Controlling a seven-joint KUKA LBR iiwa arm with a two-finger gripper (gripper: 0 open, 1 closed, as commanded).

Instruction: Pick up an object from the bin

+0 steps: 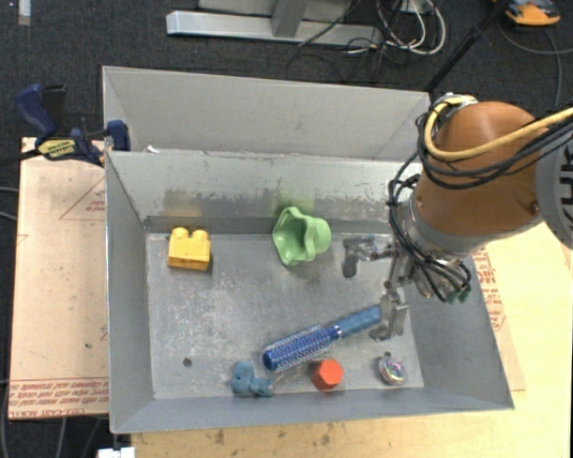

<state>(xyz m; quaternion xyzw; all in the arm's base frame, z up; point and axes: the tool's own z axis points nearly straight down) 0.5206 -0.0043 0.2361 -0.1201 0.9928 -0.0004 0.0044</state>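
The blue brush (315, 339) lies slanted on the floor of the bin (269, 185), in the near right part. Its bristled head points to the near left and its smooth, lighter blue handle runs up to the right. The end of the handle reaches one of the fingers (393, 316) of the hand (368, 299). Whether they touch or lie just beside each other is hard to make out, because the finger covers the tip.

The hand is spread wide, with one finger down by the handle and the other out to the left near the back of the floor. Nothing shows between them. The wrist above is hidden under a rounded orange cover (481, 169) looped with cables, which also hides part of the bin's right wall.

Just beside the brush head, along the near wall, lie a small orange-red piece (327, 374) and a little blue lump (248, 380) whose shape is unclear. A small round silvery thing (391, 371) sits near the right corner, below the hand. Farther back, a crumpled pale green cup-like thing (300, 236) rests against the rear wall. A yellow studded block (189, 248) stands well apart at the back left.
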